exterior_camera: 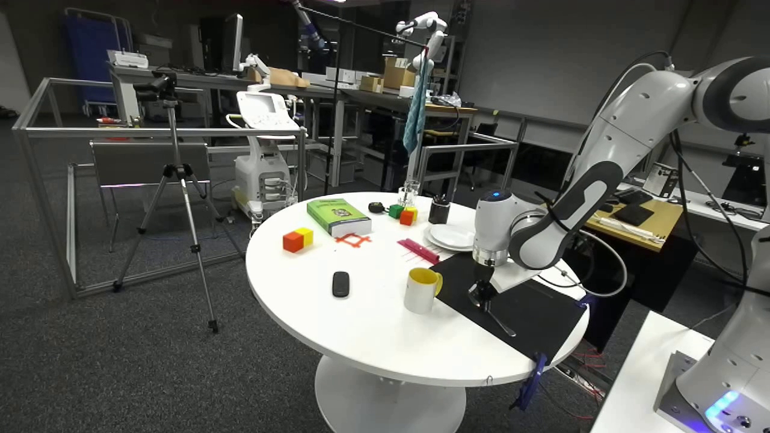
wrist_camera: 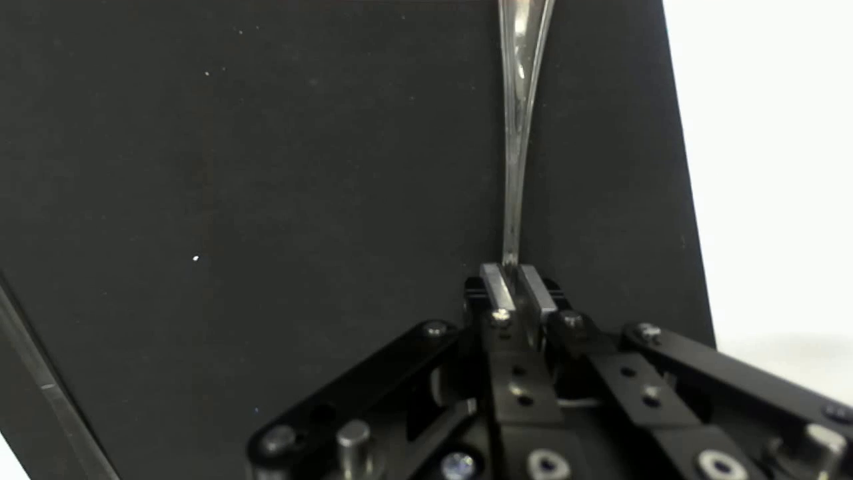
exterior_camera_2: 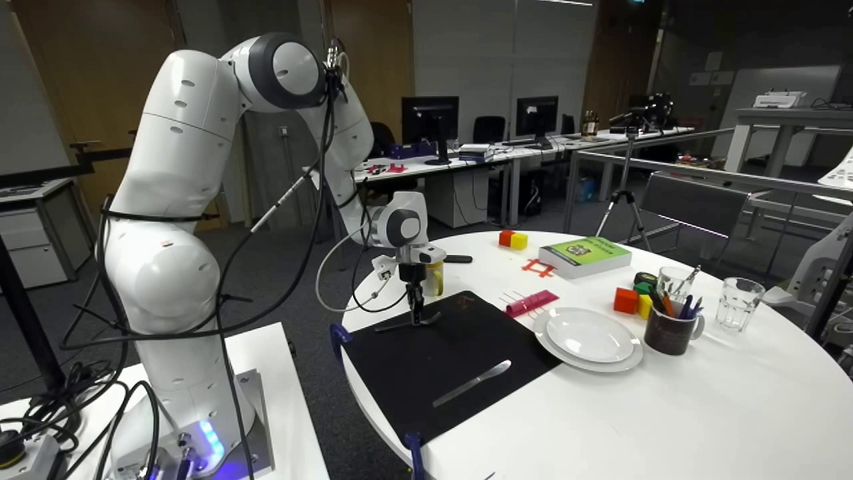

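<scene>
My gripper point(wrist_camera: 512, 283) points down at the black mat point(exterior_camera_2: 400, 363), its fingers close together around the narrow stem of a shiny metal utensil point(wrist_camera: 518, 100). Ahead of the fingers the utensil widens toward the top of the wrist view; whether it is a spoon or a fork I cannot tell. In both exterior views the gripper point(exterior_camera_2: 417, 320) is low over the mat, and the utensil point(exterior_camera: 501, 323) sticks out on either side of it, at or just above the surface. A knife point(exterior_camera_2: 473, 383) lies apart on the same mat. The stem inside the fingers is partly hidden.
Close by stands a white mug with yellow inside point(exterior_camera: 419, 294). White plates point(exterior_camera_2: 590, 337), a dark mug of pens point(exterior_camera_2: 670, 330), glasses point(exterior_camera_2: 740, 303), a pink piece point(exterior_camera_2: 531, 303), a green book point(exterior_camera: 338, 216) and coloured blocks point(exterior_camera: 298, 240) share the table. Blue clamps point(exterior_camera: 530, 383) grip its edge.
</scene>
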